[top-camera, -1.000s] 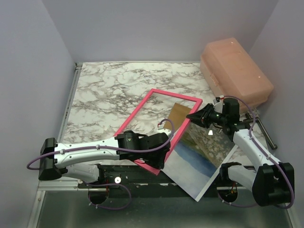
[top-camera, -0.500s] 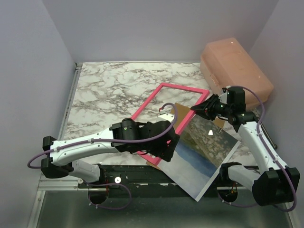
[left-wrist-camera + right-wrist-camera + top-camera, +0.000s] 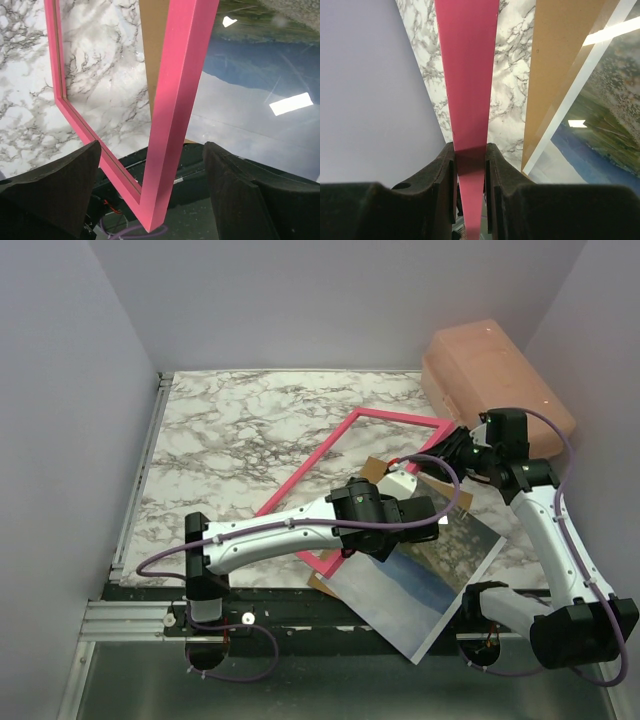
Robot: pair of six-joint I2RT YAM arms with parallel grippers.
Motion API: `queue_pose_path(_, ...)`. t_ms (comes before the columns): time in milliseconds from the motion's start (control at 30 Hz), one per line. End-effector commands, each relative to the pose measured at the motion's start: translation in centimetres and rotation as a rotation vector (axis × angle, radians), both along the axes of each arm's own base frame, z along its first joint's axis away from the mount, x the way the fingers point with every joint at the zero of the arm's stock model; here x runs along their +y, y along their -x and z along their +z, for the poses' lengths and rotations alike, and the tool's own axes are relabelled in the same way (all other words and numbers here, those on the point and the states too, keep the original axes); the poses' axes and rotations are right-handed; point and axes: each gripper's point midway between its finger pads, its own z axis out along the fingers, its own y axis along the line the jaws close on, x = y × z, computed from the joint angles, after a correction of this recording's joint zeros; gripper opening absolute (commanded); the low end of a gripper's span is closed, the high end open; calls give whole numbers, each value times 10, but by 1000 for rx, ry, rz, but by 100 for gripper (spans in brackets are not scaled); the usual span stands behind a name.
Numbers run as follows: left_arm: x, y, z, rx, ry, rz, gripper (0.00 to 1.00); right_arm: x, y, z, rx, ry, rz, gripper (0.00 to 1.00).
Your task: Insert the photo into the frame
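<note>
Pink frame (image 3: 172, 100) sits tilted over the table (image 3: 220, 440), right-hand bar pinched in my right gripper (image 3: 469, 150). My left gripper (image 3: 150, 150) is spread wide astride the near corner, clear of it. Photo (image 3: 400, 590) lies face up on the board (image 3: 378, 468), overhanging the near edge. Photo looks thin, floppy and slick, so I'd take that overhang. Frame looks stiff and light, so any bar will do.

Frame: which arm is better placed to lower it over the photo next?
Right. The right gripper is shut on the frame bar; the left gripper stands open astride the near corner, gripping nothing.
</note>
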Motion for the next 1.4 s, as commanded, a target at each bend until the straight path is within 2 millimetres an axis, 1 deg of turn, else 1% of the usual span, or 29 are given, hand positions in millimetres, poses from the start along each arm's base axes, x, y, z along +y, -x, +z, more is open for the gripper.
queue_pose_path(0,10,-14,6,-114,-123,-19,79,5,4,12,1,-42,22,1)
queue_pose_path(100,9,-14,-5,-121,-178,-36,64,6,5,12,0,-46,26,1)
queue_pose_path(133,10,-14,-9,-122,-196,-37,62,7,5,12,2,-51,27,1)
queue_pose_path(200,11,-13,-15,-126,-230,-42,61,8,6,9,6,-57,28,1)
queue_pose_path(233,11,-13,-17,-127,-244,-44,59,8,6,7,11,-61,27,1)
queue_pose_path(333,12,-11,-22,-133,-273,-49,59,9,8,3,20,-75,31,1)
queue_pose_path(467,12,-9,-29,-137,-299,-55,59,10,9,2,19,-82,31,1)
queue_pose_path(633,17,-9,-39,-145,-344,-56,58,13,9,3,15,-99,42,1)
queue_pose_path(667,19,-9,-40,-150,-354,-54,56,14,9,4,10,-112,45,1)
queue_pose_path(733,23,-9,-43,-156,-371,-50,48,16,10,4,7,-127,48,1)
queue_pose_path(867,30,-9,-45,-162,-381,-38,26,16,12,-2,12,-128,53,1)
queue_pose_path(1000,34,-10,-42,-167,-370,-30,14,19,13,-3,-4,-144,74,2)
queue_pose_path(1133,36,-9,-34,-168,-338,-26,2,21,15,1,-41,-157,95,7)
queue_pose_path(1167,36,-9,-31,-170,-330,-25,0,22,15,2,-47,-161,101,9)
queue_pose_path(1233,38,-11,-25,-173,-307,-19,0,23,16,3,-57,-171,112,22)
queue_pose_path(1267,40,-12,-21,-175,-292,-13,0,24,17,5,-64,-173,115,31)
queue_pose_path(1300,41,-13,-17,-175,-277,-6,0,24,17,6,-73,-174,119,44)
queue_pose_path(1367,45,-16,-8,-177,-248,5,0,24,18,9,-86,-175,124,65)
